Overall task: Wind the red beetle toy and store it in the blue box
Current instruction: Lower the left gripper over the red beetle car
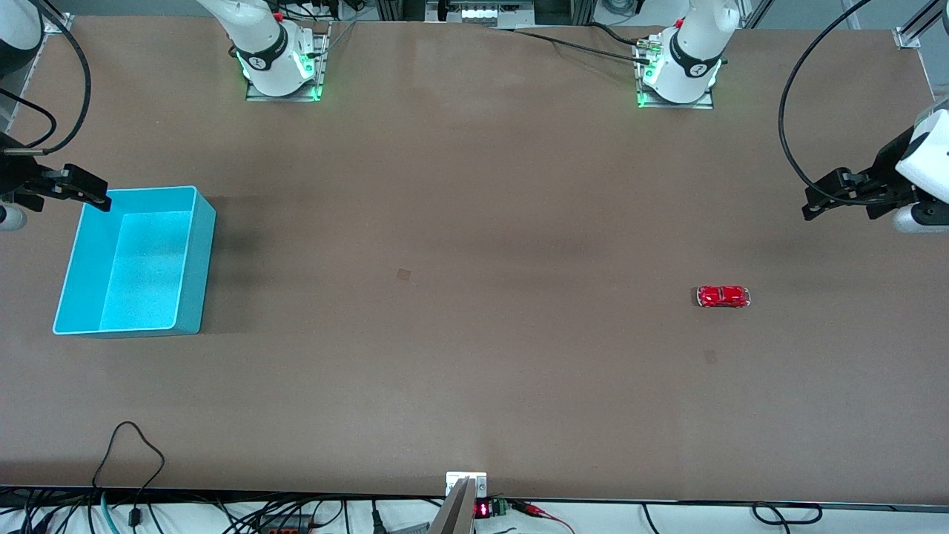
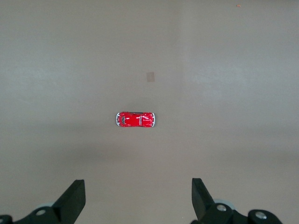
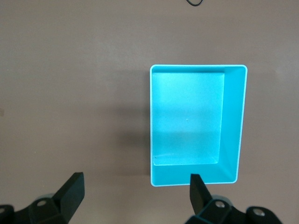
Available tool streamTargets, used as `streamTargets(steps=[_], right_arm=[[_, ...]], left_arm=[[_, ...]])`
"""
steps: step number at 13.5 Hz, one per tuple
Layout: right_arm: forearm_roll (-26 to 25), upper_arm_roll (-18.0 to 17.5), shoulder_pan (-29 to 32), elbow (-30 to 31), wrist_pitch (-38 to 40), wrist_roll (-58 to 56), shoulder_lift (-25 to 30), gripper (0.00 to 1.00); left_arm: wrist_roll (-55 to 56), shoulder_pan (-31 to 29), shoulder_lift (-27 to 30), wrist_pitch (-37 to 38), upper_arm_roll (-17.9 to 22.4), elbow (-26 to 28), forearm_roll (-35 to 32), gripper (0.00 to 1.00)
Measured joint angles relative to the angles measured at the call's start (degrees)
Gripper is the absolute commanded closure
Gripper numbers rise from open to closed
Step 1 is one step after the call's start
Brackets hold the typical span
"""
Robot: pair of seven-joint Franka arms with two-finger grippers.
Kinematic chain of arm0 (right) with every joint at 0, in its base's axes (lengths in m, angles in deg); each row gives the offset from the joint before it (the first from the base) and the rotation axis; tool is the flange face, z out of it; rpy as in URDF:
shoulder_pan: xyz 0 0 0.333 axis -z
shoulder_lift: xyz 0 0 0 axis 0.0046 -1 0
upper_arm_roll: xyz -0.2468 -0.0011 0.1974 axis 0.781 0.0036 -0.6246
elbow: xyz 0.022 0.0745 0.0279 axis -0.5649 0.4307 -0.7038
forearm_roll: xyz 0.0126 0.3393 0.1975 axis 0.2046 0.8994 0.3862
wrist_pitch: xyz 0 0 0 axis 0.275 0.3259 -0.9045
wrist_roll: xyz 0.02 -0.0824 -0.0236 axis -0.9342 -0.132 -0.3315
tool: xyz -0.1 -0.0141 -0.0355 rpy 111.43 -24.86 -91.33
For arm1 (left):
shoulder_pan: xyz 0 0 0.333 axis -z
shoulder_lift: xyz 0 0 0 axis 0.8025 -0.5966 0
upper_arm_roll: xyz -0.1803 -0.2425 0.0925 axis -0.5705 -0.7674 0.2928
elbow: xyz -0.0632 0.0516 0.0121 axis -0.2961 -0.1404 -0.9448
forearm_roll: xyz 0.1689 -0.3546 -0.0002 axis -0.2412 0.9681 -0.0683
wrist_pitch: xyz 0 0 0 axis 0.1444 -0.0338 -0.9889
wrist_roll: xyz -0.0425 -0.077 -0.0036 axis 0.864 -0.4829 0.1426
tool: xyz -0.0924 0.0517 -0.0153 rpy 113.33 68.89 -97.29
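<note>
The red beetle toy (image 1: 723,297) stands on the brown table toward the left arm's end; it also shows in the left wrist view (image 2: 135,119). The blue box (image 1: 194,245) stands empty at the right arm's end; the right wrist view shows its rim (image 3: 198,67). My left gripper (image 1: 813,205) is open and empty, held high over the table at the left arm's end; its own view shows it (image 2: 138,195). My right gripper (image 1: 100,199) is open and empty, high over the box's corner; its own view shows it (image 3: 136,192).
Both arm bases (image 1: 280,63) (image 1: 678,70) stand along the table's back edge. Cables (image 1: 133,452) lie near the front edge toward the right arm's end. Two small faint marks (image 1: 403,274) (image 1: 710,357) show on the tabletop.
</note>
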Motion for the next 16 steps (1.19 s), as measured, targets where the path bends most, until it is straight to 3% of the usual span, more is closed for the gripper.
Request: streamTargets(steps=[7,11,14,16], right_arm=[[0.0,0.2,0.4,0.3,0.0,0.0,-1.5,0.00],[-0.8,-0.1,-0.4,0.4,1.3,-0.2,-4.9,0.00],[-1.2,0.1,-0.5,0.4,2.9,-0.2,-6.9,0.00],[-1.3,0.3,0.0,0.4,3.1,-0.2,-7.5,0.00]], left_arm=[[0.0,1.6,-3.9,3.9,-5.1,0.4,-0.1,0.00],[-0.5,1.6,-7.2,4.4,-5.4,1.0,-0.2,0.00],[-9.2,1.3,-9.4,1.9,-5.4,3.0,-0.5,0.00],[-17.3,0.4,-10.0,-3.0,-5.3,7.1,-0.6,0.00]])
